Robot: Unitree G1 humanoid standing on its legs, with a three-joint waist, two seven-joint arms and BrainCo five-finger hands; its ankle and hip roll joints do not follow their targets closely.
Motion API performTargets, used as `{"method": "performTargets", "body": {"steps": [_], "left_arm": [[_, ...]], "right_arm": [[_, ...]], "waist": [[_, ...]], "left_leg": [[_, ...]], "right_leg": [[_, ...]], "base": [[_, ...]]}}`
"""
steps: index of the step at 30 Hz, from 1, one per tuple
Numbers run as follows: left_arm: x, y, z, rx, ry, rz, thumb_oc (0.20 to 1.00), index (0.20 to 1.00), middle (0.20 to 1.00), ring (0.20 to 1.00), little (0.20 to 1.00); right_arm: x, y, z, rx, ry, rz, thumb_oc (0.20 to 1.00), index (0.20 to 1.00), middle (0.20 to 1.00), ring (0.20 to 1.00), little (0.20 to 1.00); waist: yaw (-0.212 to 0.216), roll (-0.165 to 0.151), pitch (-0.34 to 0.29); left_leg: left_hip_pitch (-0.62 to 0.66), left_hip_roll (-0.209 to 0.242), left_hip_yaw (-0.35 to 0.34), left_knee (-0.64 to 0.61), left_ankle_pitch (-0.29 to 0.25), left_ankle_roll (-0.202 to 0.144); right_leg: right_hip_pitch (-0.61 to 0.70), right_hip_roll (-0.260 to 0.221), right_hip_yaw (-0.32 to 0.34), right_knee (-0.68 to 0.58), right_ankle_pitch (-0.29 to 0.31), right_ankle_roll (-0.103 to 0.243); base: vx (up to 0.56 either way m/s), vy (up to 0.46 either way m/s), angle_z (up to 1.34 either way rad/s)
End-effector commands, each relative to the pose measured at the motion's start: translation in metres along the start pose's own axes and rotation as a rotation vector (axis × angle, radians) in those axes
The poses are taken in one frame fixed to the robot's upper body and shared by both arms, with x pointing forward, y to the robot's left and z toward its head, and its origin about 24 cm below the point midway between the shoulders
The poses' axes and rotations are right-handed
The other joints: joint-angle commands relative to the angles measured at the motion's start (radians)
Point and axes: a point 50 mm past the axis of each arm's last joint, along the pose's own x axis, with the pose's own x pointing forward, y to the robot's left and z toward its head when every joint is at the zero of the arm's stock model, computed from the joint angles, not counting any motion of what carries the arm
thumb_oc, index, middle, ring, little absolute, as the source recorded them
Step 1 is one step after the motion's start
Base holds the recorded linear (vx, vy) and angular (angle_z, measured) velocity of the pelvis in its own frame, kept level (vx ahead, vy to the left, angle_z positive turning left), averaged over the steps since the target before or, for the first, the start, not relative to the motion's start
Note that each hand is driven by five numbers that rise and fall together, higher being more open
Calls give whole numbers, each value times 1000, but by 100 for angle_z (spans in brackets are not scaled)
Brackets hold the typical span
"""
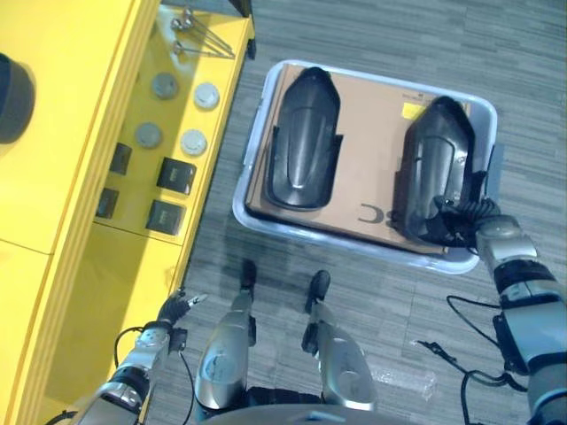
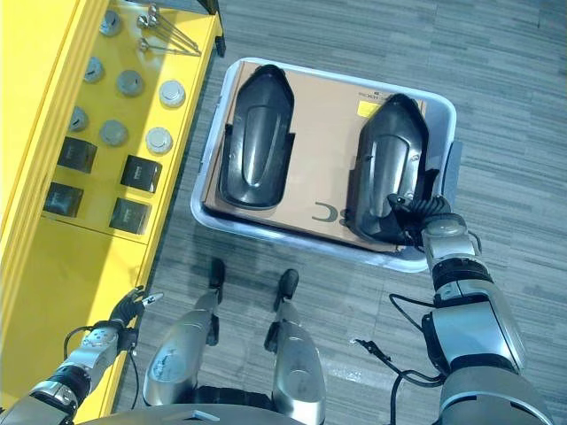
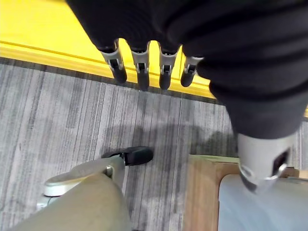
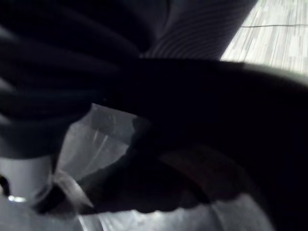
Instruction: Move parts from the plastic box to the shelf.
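1. Plastic box (image 1: 266,106) sat on a cardboard box on the grey floor (image 1: 399,35) in the upper centre of the head views, pale-rimmed, lined with a brown cardboard sheet (image 1: 372,133).
2. Two dark moulded parts lay on the cardboard, side by side and apart — the left part (image 1: 304,137) toward the box's left wall, the right part (image 1: 434,164) toward its right wall, both lengthwise with the narrow end up-frame.
3. Right robot hand (image 1: 454,221) was at the lower end of the right part, at the box's near right corner, its dark cover against the part. The fingers were hidden against and under the part; the right wrist view was too dark to settle it, so I could not tell whether they gripped.
4. Left robot hand (image 1: 173,307) hung low at lower left, beside the yellow shelf's (image 1: 80,115) front edge, holding nothing; in its wrist view the fingers (image 3: 143,67) ran straight in a row — relaxed, open.
5. On the shelf, upper left: round grey discs (image 1: 193,142), small black blocks (image 1: 175,174), and thin metal rods (image 1: 204,37) near the top edge.
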Motion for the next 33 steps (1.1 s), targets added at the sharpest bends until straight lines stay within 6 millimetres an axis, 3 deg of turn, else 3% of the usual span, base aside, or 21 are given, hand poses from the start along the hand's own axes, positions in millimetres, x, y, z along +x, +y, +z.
{"method": "performTargets", "body": {"steps": [1, 5, 8, 10, 14, 20, 24, 26, 27, 30, 33], "left_arm": [[-2, 3, -6, 52, 4, -11, 1000, 1000, 1000, 1000, 1000], [-5, 6, -10, 48, -4, 0, 1000, 1000, 1000, 1000, 1000], [-9, 12, -15, 83, 8, 24, 1000, 1000, 1000, 1000, 1000], [-14, 20, -19, 115, 7, 57, 1000, 1000, 1000, 1000, 1000], [-16, 26, -8, 108, -51, 81, 1000, 1000, 1000, 1000, 1000], [-23, 22, 21, -66, -144, -20, 1000, 1000, 1000, 1000, 1000], [-25, 13, 51, -141, -255, -94, 1000, 1000, 1000, 1000, 1000], [-30, 6, 78, -178, -348, -155, 1000, 1000, 1000, 1000, 1000], [-41, -1, 109, -232, -462, -253, 1000, 1000, 1000, 1000, 1000], [-56, -9, 137, -263, -582, -367, 1000, 1000, 1000, 1000, 1000], [-82, -23, 180, -262, -792, -514, 1000, 1000, 1000, 1000, 1000]], "right_arm": [[1, -25, -30, -142, 140, -117, 200, 200, 200, 200, 200], [0, -24, -34, -72, 59, -141, 200, 200, 200, 200, 200], [-3, -24, -25, -35, -56, -135, 200, 200, 200, 200, 200], [-11, -18, -13, -62, -196, -118, 200, 200, 200, 200, 200], [-23, -14, -5, -78, -324, -135, 200, 200, 200, 200, 200], [-52, -11, 14, -115, -560, -181, 200, 200, 200, 200, 200], [-68, -9, 37, -125, -705, -211, 200, 200, 200, 200, 200], [-82, -6, 53, -126, -817, -229, 200, 200, 200, 200, 200], [-98, -5, 68, -146, -958, -284, 200, 200, 200, 200, 200], [-113, -4, 80, -123, -1072, -297, 200, 200, 200, 200, 200], [-136, 6, 97, -45, -1243, -241, 200, 200, 200, 200, 200]], "waist": [[8, 1, -31], [6, 5, -60], [0, -1, -89], [-19, -24, -145], [-34, -40, -209], [-42, -54, -302], [-49, -56, -334], [-53, -57, -345], [-54, -56, -355], [-51, -57, -361], [-50, -60, -377]], "left_leg": [[-10, -6, -35, 40, -82, -2], [24, -9, -35, 30, -86, -6], [51, -7, -29, 20, -86, -12], [96, 2, -6, 8, -87, -20], [137, 10, 20, -1, -92, -24], [193, 32, 55, -9, -96, -32], [210, 43, 70, -9, -97, -35], [219, 47, 75, -9, -99, -34], [226, 49, 76, -9, -101, -31], [234, 48, 76, -7, -107, -27], [242, 46, 74, -9, -113, -24]], "right_leg": [[5, -59, -11, 109, -137, 32], [41, -62, -16, 92, -138, 31], [68, -62, -22, 76, -134, 34], [110, -55, -24, 52, -126, 41], [152, -43, -28, 27, -122, 44], [213, -27, -36, -4, -114, 49], [229, -24, -35, -4, -117, 50], [241, -23, -35, -4, -123, 48], [249, -24, -37, -4, -128, 46], [260, -24, -40, -4, -132, 47], [267, -26, -42, -4, -135, 51]], "base": [[-4, 5, 9], [-1, 3, 3], [0, 0, 0], [0, 0, 0], [2, -22, -2], [-28, -60, -7], [-25, -19, -11], [-58, -8, -18], [-66, -5, -18], [-37, -10, -8], [-11, -3, 0]]}}
